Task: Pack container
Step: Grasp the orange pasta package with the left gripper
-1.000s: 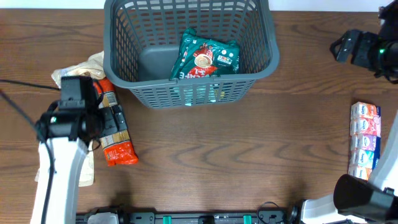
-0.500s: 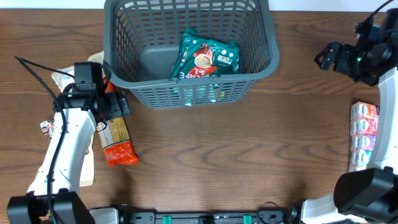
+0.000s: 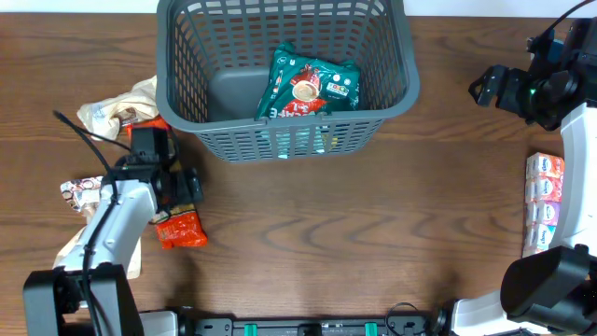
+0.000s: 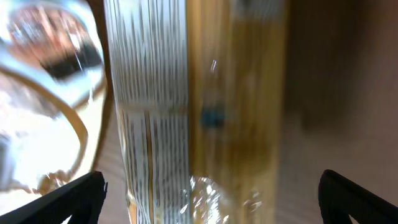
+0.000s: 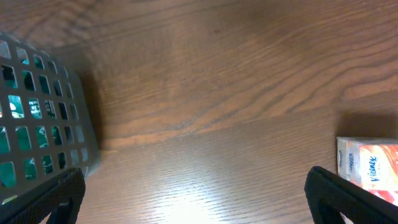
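Left gripper (image 4: 211, 202): jaws spread wide, holding nothing, fingertips at either side of a long pasta packet (image 4: 155, 124) that lies flat on the table (image 3: 373, 224) directly beneath it. The packet runs lengthwise away from the wrist, so the jaws straddle its narrow width; this alignment is judged to be preparation for a grasp across the short side. The wrist view is blurred and contact cannot be confirmed. The basket (image 3: 280, 140) stands ahead of this gripper and to its right, near but not touching, upright with its mouth open upward. One green snack packet (image 3: 308, 86) already lies inside, leaning toward the near wall. A crumpled wrapper (image 3: 112, 110) lies just beyond the gripper, beside the basket. Right gripper (image 5: 199, 205): jaws likewise apart and empty, held over bare table with the basket wall off to its left and a tissue pack (image 3: 546, 201) behind and to its right, untouched. Judgement: packing is at an early stage, with several items outstanding.
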Controlling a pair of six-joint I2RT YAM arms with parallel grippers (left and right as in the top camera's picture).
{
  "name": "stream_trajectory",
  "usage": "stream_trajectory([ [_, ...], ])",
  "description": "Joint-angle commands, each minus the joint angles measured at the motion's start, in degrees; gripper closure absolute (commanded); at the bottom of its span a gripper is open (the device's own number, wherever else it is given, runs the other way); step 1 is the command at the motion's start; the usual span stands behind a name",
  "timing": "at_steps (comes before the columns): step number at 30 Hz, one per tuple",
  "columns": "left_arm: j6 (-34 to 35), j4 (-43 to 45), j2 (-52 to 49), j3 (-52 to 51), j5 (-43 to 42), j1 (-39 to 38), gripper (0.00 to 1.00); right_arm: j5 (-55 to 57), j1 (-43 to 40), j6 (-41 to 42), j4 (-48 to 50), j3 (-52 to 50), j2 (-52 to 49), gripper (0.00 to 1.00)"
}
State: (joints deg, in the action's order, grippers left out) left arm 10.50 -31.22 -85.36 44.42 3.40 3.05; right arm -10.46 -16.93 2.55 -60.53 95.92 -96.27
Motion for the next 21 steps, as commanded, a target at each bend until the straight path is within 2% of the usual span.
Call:
stream_trajectory([
  [1,0.13,1.01,-0.48,-1.81,0.66,-0.07,0.01,-0.07,-0.24,-0.52,0.04,-0.15,0.00,0.01],
  [21,0.31,8.74,-2.10,-6.01,-0.24,-0.07,0.01,-0.09,-0.24,-2.45,-1.29,-0.15,0.00,0.01],
])
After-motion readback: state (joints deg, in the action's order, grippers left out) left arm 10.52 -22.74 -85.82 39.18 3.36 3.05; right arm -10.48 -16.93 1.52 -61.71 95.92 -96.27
